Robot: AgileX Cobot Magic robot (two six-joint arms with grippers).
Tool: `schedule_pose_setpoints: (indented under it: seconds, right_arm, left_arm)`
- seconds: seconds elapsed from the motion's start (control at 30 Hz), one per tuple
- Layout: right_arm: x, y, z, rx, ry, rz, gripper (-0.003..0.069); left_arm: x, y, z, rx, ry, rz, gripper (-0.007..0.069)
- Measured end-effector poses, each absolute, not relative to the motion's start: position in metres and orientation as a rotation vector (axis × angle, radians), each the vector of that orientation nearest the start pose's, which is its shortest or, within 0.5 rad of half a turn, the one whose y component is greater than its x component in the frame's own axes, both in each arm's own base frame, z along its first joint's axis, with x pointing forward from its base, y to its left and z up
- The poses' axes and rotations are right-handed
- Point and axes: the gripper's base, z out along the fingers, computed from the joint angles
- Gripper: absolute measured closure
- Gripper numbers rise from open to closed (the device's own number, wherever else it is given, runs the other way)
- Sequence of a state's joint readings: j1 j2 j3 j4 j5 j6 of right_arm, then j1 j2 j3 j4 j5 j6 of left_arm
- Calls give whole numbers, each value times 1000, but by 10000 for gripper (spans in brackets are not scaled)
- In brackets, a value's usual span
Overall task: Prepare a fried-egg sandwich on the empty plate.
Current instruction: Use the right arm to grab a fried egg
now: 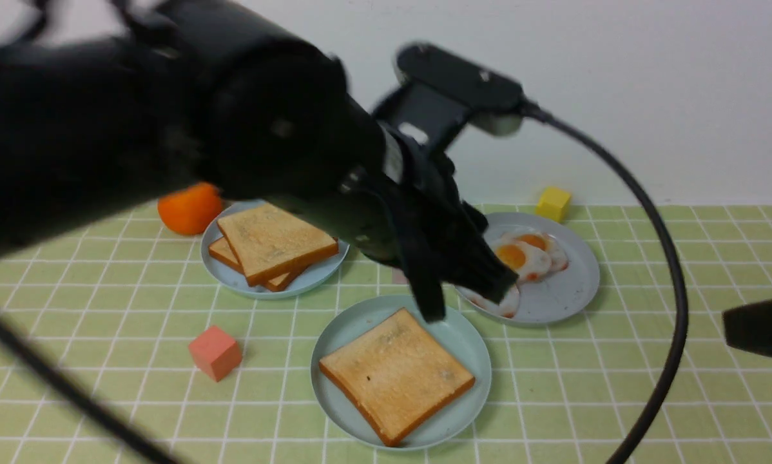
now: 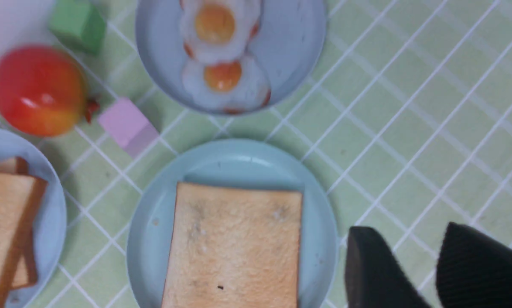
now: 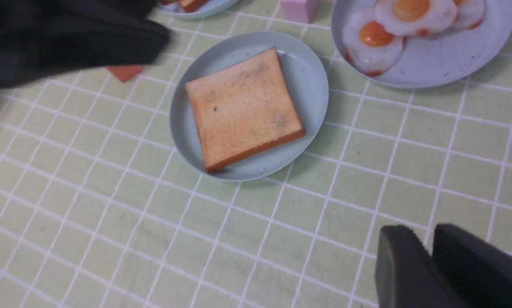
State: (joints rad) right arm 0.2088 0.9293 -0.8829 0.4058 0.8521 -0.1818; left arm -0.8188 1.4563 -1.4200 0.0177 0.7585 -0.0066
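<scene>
- The left pincer (image 1: 466,298) is half open, closing and empty over the gap between the plate (image 1: 473,351) and the egg dish (image 1: 573,290); an egg pick is judged next;
- one toast slice (image 1: 395,374) is laid flat on the plate as the base;
- the eggs (image 1: 528,258) are left overlapping on their dish;
- the right pincer (image 3: 431,267) is seen partly open and empty, well aside.
</scene>
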Motion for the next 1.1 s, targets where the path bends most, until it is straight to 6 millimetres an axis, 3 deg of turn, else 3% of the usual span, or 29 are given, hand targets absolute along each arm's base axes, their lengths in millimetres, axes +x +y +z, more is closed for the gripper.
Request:
schedule_pose_setpoints:
  seconds: [0.03,0.07,0.1,0.17,0.3,0.33,0.47,0.63,0.77,1.1]
  right_arm:
    - [173,64,340,-271,2347,498,502]
    - [193,66,327,-230,2380,490,480]
    - [212,67,314,-182,2417,485,454]
    - [231,66,303,-117,2450,502,424]
    - [281,62,271,109,2526,616,363]
    - [283,62,270,123,2527,624,363]
    - [337,60,244,313,2480,775,342]
    - [378,62,215,452,2453,892,340]
    - [405,63,191,508,2461,917,318]
    - [426,61,153,562,2512,908,278]
  left_arm:
    - [218,-232,389,913,2108,-418,489]
    - [200,-212,410,885,2047,-446,593]
    - [183,-195,420,866,2006,-468,638]
    - [164,-176,425,846,1968,-491,638]
    - [121,-131,415,786,1858,-564,638]
    - [118,-129,413,787,1858,-564,638]
    - [87,-96,384,682,1699,-651,638]
    - [80,-88,367,615,1662,-705,638]
    - [80,-88,365,601,1664,-723,638]
    - [80,-88,367,589,1643,-733,638]
